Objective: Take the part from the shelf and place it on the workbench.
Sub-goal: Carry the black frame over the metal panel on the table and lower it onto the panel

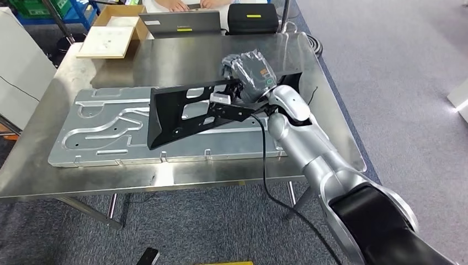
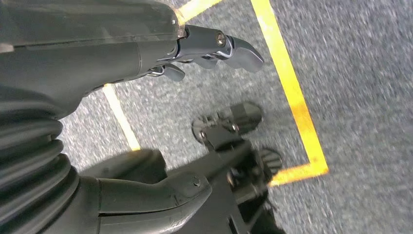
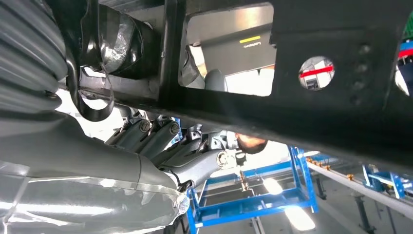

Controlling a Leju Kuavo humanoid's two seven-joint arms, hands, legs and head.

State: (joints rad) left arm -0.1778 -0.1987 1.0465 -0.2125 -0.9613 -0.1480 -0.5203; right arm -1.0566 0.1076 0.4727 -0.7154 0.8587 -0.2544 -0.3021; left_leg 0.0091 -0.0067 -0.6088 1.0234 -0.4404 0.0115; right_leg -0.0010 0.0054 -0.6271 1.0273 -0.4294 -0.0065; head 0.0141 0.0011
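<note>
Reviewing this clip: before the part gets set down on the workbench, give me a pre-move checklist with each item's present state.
1. Right hand grips the black part: ok; the right wrist view shows fingers wrapped under its bar.
2. Part is over the workbench: ok.
3. Part's lower edge resting on the grey plate: cannot tell; it stands on edge, tilted, contact unclear.
4. Landing spot free: not ok if bare bench is wanted; the plate lies under the part.
5. Left hand out of the way: ok, it hangs over the floor, holding nothing.
6. Person's hands at the far edge stay apart from the part: ok.
</note>
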